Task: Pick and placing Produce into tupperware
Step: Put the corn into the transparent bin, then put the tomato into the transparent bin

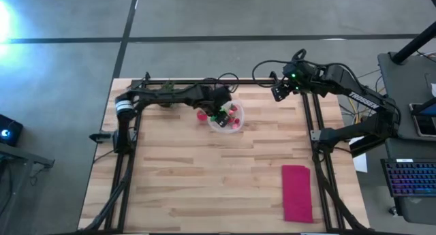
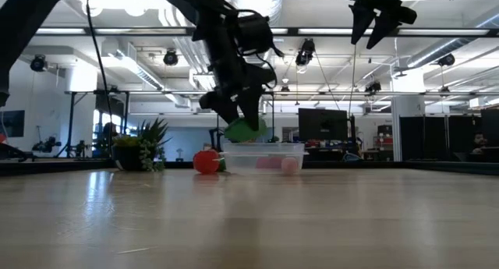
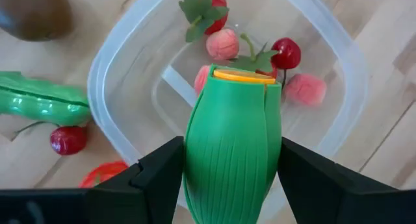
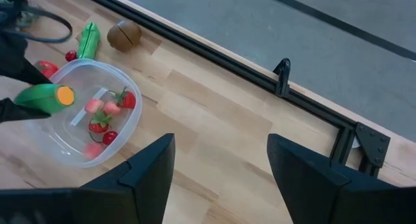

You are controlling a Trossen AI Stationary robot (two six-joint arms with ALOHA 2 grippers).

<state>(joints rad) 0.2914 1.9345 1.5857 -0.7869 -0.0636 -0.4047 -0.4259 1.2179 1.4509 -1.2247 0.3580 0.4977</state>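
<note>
The tupperware [image 1: 236, 127] [image 3: 97, 81] [image 4: 130, 130], clear and rounded-square, stands at the far middle of the table with several small red and pink pieces in it. My left gripper [image 1: 219, 113] [image 3: 231, 182] hovers over it, shut on a green ribbed piece with an orange end [image 3: 234, 139] [image 2: 243, 130] [image 4: 42, 97]. Beside the container lie a green pod [image 3: 39, 104], a brown piece [image 3: 32, 13] [image 4: 123, 34] and two red pieces [image 3: 68, 139] [image 3: 104, 174]. My right gripper [image 1: 279, 92] [image 4: 221, 178] is open, raised high at the far right, touching nothing. My left gripper pinches the green ribbed piece by its two long sides [image 3: 192, 152], one finger on each. The fingers [image 3: 156, 175] lie along it, slanting down from above. The piece is lifted clear over the container's opening, its orange end [image 3: 244, 76] pointing away from the gripper.
A magenta cloth [image 1: 298, 194] lies flat at the near right. A potted plant [image 2: 140, 148] stands at the far left edge. Dark frame rails [image 1: 317, 136] run along the table's left and right sides. Bare wood [image 1: 204, 180] fills the near half.
</note>
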